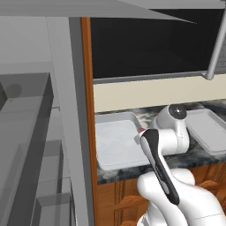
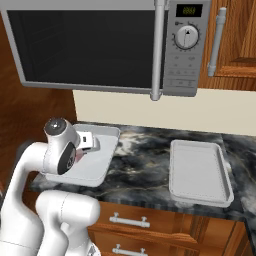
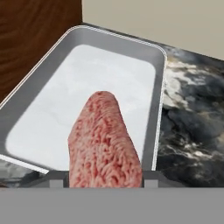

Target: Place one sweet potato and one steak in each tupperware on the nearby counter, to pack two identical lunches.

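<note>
Gripper (image 2: 86,143) clamped on 1 steak (image 3: 104,142), held over the left tupperware (image 3: 158,92) on the counter (image 2: 140,150), near its right rim. Left tupperware bare inside, as far as visible; right tupperware (image 2: 198,172) bare too. Judged early in the task: nothing packed yet, first steak about to go in. Left to do: second steak and 2 sweet potatoes. Above the counter, a microwave (image 2: 100,45).

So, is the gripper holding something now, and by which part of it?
Yes: the gripper holds a steak by its near end, over the left tupperware.
</note>
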Controlling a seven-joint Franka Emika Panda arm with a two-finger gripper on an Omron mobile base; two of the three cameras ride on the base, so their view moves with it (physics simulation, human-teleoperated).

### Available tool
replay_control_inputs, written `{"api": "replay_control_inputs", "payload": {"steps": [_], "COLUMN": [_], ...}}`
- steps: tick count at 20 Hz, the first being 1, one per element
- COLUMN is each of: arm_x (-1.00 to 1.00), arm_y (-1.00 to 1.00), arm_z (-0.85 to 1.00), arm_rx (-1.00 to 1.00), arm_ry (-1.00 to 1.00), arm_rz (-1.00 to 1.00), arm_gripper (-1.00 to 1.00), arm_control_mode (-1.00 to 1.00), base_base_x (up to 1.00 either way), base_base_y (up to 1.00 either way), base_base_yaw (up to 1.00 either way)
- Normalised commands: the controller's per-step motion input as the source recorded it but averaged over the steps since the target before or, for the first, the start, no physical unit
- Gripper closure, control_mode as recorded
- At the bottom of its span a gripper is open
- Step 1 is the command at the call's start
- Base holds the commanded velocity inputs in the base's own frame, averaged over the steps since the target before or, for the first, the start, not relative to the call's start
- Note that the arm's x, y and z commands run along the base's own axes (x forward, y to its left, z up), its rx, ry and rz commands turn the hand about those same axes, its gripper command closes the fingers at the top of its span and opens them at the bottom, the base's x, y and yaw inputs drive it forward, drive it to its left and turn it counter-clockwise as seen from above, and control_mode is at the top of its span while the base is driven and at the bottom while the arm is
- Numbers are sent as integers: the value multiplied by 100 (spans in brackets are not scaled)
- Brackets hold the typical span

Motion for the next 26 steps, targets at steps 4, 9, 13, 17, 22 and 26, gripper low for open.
{"api": "replay_control_inputs", "payload": {"steps": [4, 9, 13, 17, 22, 26], "arm_x": [28, 41, 28, 30, 40, 38], "arm_y": [2, 0, 0, 5, 8, 5], "arm_z": [-18, -24, -27, -17, -18, -33], "arm_rx": [2, 6, 3, 0, 0, 0], "arm_ry": [6, 0, 0, 0, 1, 0], "arm_rz": [0, 0, 0, 0, 0, 0], "arm_gripper": [100, 100, 100, 100, 100, 100], "arm_control_mode": [-100, -100, -100, -100, -100, -100], "base_base_x": [0, 0, 0, 0, 0, 0], "base_base_y": [0, 0, 0, 0, 0, 0], "base_base_yaw": [0, 0, 0, 0, 0, 0]}}
